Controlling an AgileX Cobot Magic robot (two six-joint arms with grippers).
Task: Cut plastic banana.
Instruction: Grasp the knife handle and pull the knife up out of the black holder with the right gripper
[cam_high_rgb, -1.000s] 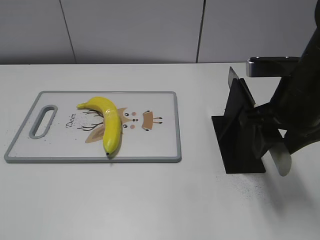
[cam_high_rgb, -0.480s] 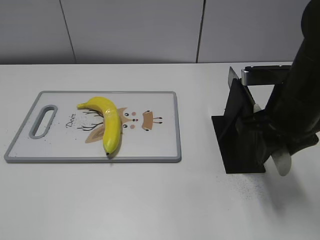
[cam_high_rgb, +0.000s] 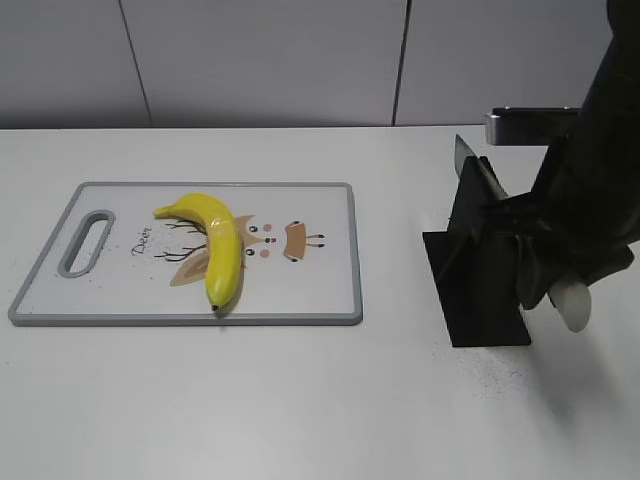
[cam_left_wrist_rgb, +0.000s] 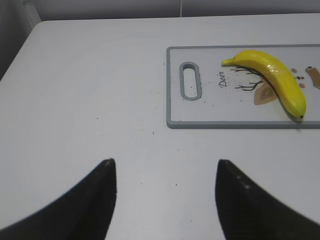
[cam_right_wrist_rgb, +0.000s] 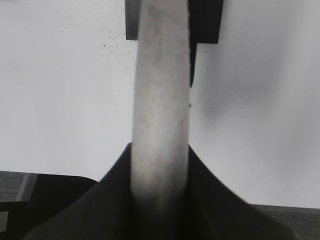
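On a white desk (cam_high_rgb: 300, 400) flecked with fine dark specks, we see the left end effector (cam_left_wrist_rgb: 165, 200) hovering with its two dark fingers spread apart and nothing between them. Beyond it lies a grey-rimmed cutting board (cam_high_rgb: 330, 290) with a slot handle at its left end and a cartoon deer print. The banana (cam_high_rgb: 220, 245) rests on the board, near its centre, stem toward the back left and dark tip at the front edge, curved over the print.

To the right, well apart from the board, stands a black knife stand (cam_high_rgb: 480, 280) holding a blade (cam_high_rgb: 468, 158) upright. The right end effector (cam_right_wrist_rgb: 160, 170) is clamped on a pale, speckled knife handle (cam_right_wrist_rgb: 161, 100), whose rounded end shows beside the stand in the exterior view. The dark right arm (cam_high_rgb: 590, 190) reaches down over the stand.

Behind the desk runs a plain grey panelled wall (cam_high_rgb: 260, 60) with thin dark seams.
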